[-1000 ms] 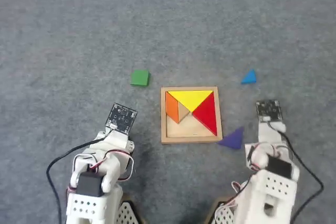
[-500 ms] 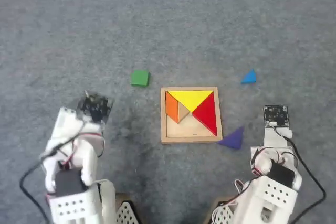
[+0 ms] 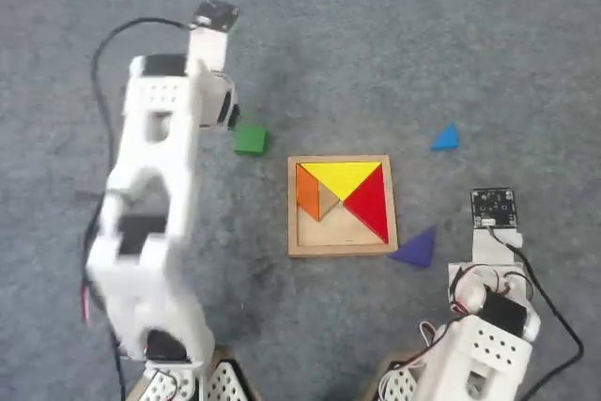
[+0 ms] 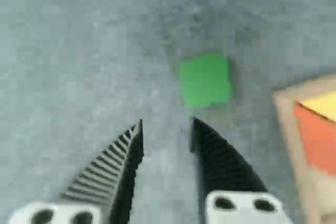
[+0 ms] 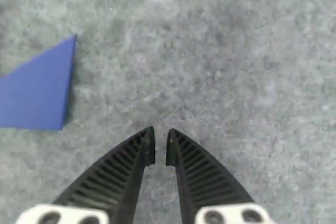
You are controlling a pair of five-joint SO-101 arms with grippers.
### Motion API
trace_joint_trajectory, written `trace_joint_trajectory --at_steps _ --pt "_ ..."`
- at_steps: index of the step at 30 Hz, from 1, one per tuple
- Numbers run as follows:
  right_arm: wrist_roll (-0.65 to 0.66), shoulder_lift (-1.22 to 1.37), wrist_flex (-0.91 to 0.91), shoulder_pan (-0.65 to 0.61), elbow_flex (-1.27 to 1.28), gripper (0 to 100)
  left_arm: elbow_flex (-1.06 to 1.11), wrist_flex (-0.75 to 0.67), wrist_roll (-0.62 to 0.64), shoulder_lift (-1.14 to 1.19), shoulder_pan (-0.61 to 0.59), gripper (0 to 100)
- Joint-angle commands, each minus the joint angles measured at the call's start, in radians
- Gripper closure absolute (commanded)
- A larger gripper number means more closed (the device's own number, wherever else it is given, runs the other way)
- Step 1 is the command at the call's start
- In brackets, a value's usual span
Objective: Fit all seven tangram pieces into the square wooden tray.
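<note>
The square wooden tray (image 3: 299, 251) lies mid-table and holds a yellow triangle (image 3: 340, 177), a red triangle (image 3: 370, 203) and an orange piece (image 3: 307, 192). A green square (image 3: 250, 139) sits on the grey cloth to the tray's far left. My left gripper (image 4: 166, 127) hovers open just short of the green square (image 4: 205, 78), with nothing between its fingers. A purple triangle (image 3: 416, 247) lies by the tray's front right corner, and a small blue triangle (image 3: 445, 138) lies farther back on the right. My right gripper (image 5: 159, 133) is shut and empty above bare cloth, beside the purple triangle (image 5: 39, 87).
Grey cloth covers the whole table. The left arm (image 3: 155, 166) stretches across the left side up to the green square. The right arm's base (image 3: 479, 326) stands at the front right. A corner of the tray (image 4: 286, 114) is close to the left gripper.
The left arm has swung up from the front left and reached far out to the green square. The right arm drew back a little, then stayed still.
</note>
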Motion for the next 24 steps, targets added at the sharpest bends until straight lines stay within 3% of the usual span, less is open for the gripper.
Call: trace_joint_trajectory --at_steps 1,14,24 --pt "0.012 -0.021 -0.001 0.007 -0.006 94.6 -0.499 0.126 0.032 0.367 0.025 79" --pt "0.012 -0.021 -0.002 0.007 -0.002 94.6 -1.205 0.39 0.097 0.878 0.075 79" --pt "0.012 -0.022 -0.004 -0.031 -0.002 94.7 -1.112 0.388 0.11 0.807 0.006 79"
